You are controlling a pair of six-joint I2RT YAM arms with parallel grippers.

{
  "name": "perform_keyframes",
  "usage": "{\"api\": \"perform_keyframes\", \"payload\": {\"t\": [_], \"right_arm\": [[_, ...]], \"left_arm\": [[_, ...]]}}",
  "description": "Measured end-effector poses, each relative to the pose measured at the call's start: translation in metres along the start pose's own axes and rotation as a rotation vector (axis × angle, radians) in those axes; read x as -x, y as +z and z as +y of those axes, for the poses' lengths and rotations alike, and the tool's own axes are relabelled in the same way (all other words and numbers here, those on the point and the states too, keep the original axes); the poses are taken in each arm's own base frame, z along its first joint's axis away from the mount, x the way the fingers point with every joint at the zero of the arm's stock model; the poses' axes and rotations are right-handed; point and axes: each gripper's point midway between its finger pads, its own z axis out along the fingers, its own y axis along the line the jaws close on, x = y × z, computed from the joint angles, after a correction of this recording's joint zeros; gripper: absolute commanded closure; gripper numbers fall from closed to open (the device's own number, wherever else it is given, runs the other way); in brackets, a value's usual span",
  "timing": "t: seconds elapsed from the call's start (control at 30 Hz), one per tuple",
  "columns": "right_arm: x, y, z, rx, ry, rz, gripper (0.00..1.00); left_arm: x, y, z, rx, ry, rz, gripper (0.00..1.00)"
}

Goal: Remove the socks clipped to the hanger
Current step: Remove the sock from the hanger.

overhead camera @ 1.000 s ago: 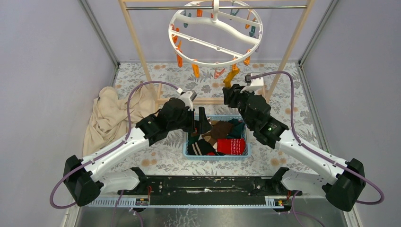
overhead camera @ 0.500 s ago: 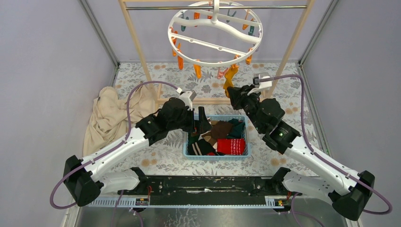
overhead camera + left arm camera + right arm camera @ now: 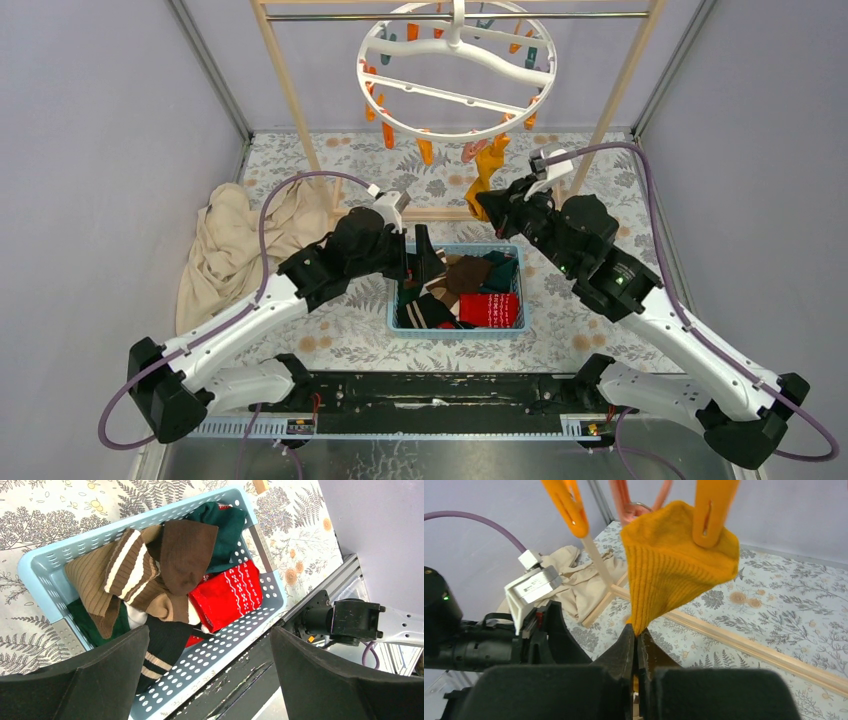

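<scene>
At the left of the table (image 3: 355, 335) lies a heaped beige cloth (image 3: 235, 245). The left end effector (image 3: 427, 258) hovers released over the blue basket (image 3: 455, 331), where socks (image 3: 488, 308) are piled. Farther back, the hanger (image 3: 457, 35) holds one mustard sock (image 3: 674, 565) by an orange clip (image 3: 710, 515). The right end effector (image 3: 636, 647) is clenched on that sock's lower tip.
</scene>
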Motion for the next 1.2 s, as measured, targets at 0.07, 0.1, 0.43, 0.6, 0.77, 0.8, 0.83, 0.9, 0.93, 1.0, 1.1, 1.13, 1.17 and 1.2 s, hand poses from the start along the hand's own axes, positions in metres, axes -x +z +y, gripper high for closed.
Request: {"api": "perform_keyframes", "payload": {"t": [0.07,0.1,0.43,0.6,0.77,0.8,0.83,0.9,0.93,1.0,1.1,1.13,1.17,1.2], "right_arm": [[0.008,-0.003,0.007,0.027,-0.008,0.015,1.0],[0.011,-0.004,0.01,0.041,-0.014,0.024,1.0],[0.015,0.0,0.02,0.115,-0.046,0.146,1.0],[0.004,0.0,0.014,0.079,-0.027,0.197,1.0],[0.0,-0.001,0.001,0.001,-0.001,0.208,1.0],[0.0,-0.002,-0.001,-0.009,0.001,0.207,1.0],[0.0,-0.004,-0.003,-0.013,0.002,0.201,1.0],[-0.001,-0.01,-0.006,-0.017,0.006,0.188,1.0],[-0.002,-0.014,-0.008,-0.015,0.009,0.181,1.0],[-0.001,-0.018,-0.01,-0.01,0.014,0.167,1.0],[0.002,-0.018,-0.012,0.014,0.025,0.155,1.0],[0.003,-0.016,-0.013,0.023,0.029,0.15,1.0],[0.004,-0.015,-0.015,0.027,0.034,0.149,1.0],[0.004,-0.013,-0.017,0.032,0.039,0.149,1.0]], "left_arm": [[0.001,-0.002,-0.001,-0.003,0.0,-0.005,0.01],[0.002,-0.003,-0.001,-0.005,0.001,-0.009,0.01],[0.01,-0.015,-0.009,-0.029,0.006,-0.048,0.01],[0.028,-0.025,-0.023,-0.082,0.009,-0.123,0.01],[0.045,-0.022,-0.034,-0.117,0.014,-0.174,0.01],[0.049,-0.021,-0.037,-0.123,0.016,-0.182,0.01],[0.052,-0.019,-0.039,-0.129,0.017,-0.19,0.01],[0.056,-0.017,-0.041,-0.138,0.019,-0.203,0.01],[0.058,-0.016,-0.042,-0.141,0.02,-0.206,0.01],[0.062,-0.015,-0.045,-0.149,0.022,-0.213,0.01],[0.068,-0.015,-0.051,-0.164,0.026,-0.227,0.01],[0.07,-0.016,-0.052,-0.167,0.026,-0.233,0.01],[0.071,-0.017,-0.053,-0.171,0.027,-0.238,0.01],[0.072,-0.017,-0.053,-0.173,0.028,-0.241,0.01]]}}
